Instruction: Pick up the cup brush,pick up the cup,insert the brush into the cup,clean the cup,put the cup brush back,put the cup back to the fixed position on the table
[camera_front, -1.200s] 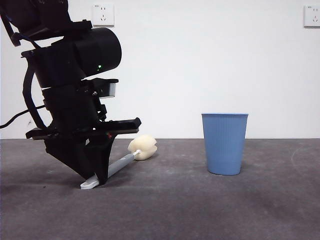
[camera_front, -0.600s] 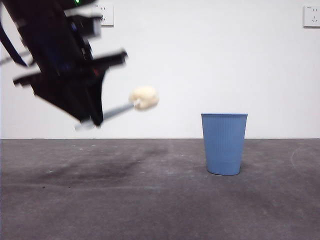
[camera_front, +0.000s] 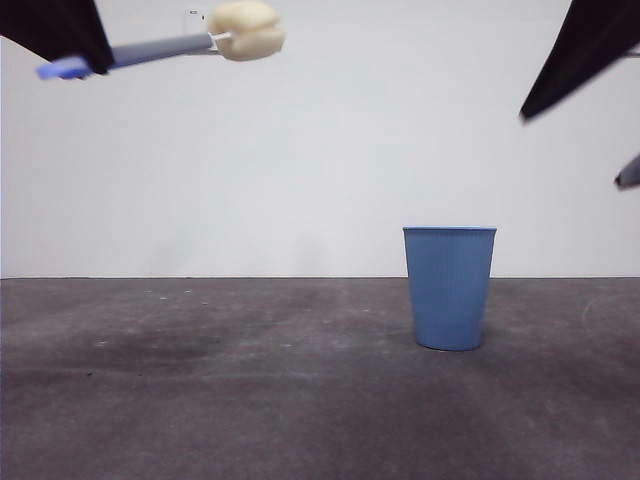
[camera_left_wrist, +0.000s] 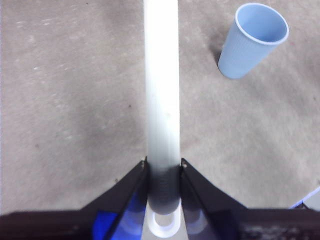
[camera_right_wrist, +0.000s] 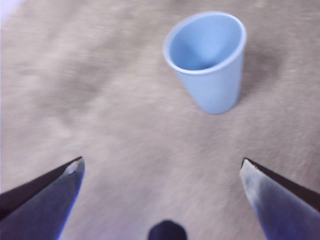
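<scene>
One cup (camera_front: 449, 288), upright on the table (camera_front: 250, 400), blue and ribbed, nothing touching it. One cup brush (camera_front: 190, 42), high above the table and well off to the side of the cup, lying near level with its cream sponge head toward the cup's side. Two claws.

Left claw (camera_left_wrist: 162, 172) pinching the cup brush near the end of its handle, one jaw on each flat side; seen plainly only in the left wrist view, where the pale handle runs straight out from between the jaws and the sponge head falls outside the picture. From the front, only a dark corner of this claw at the handle's end, but the sponge head in full.

Right claw (camera_right_wrist: 162, 175) spread wide, empty, above the table with the cup ahead of it between the lines of the two jaws, well apart from both. Open mouth and bare inside of the cup shown in both wrist views; hidden from the front, where only the wall and rim appear.
</scene>
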